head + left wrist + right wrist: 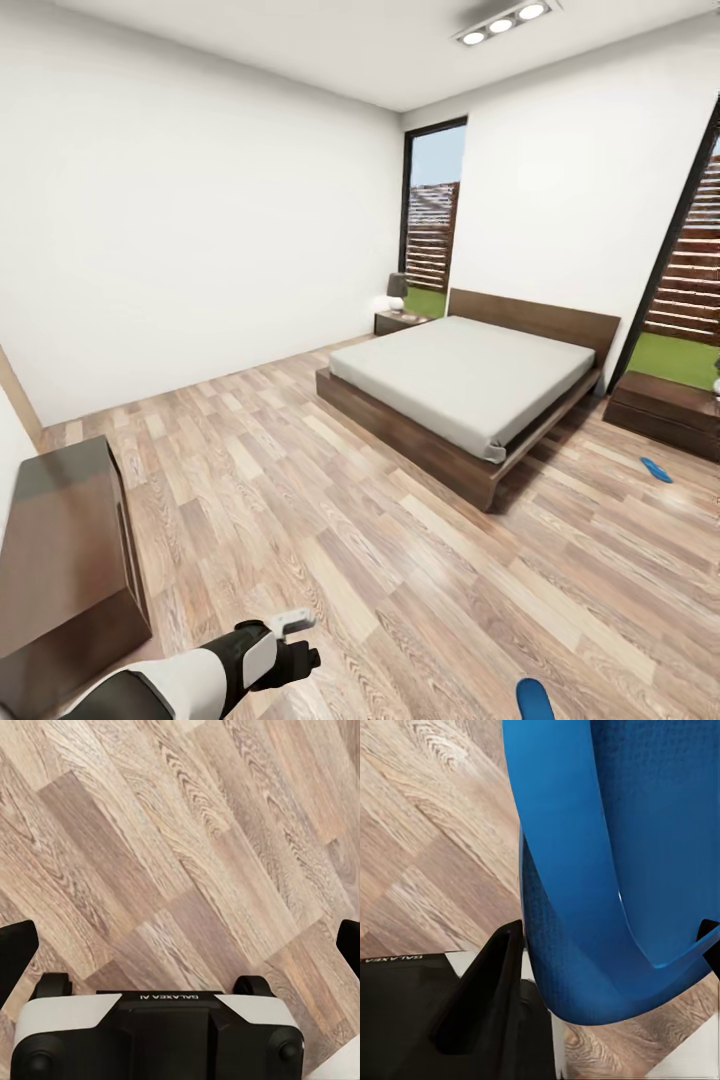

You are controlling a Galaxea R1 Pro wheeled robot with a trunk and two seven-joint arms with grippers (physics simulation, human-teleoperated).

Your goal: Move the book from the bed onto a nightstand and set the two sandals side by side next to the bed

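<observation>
In the right wrist view a bright blue sandal (607,855) sits between the dark fingers (484,986) of my right gripper (600,967), which is shut on it above the wood floor. Its blue tip (533,697) shows at the bottom edge of the head view. The other sandal (655,468) lies on the floor to the right of the bed (465,385), in front of the right nightstand (668,410). A second nightstand (400,321) stands at the bed's far left corner. The book is out of view. My left gripper (292,640) (180,945) hangs open over bare floor.
A low dark wood cabinet (62,560) stands against the left wall, close to my left arm. A lamp (397,290) sits on the far nightstand. Tall black-framed windows (432,220) flank the headboard. Wide plank floor (300,470) stretches between me and the bed.
</observation>
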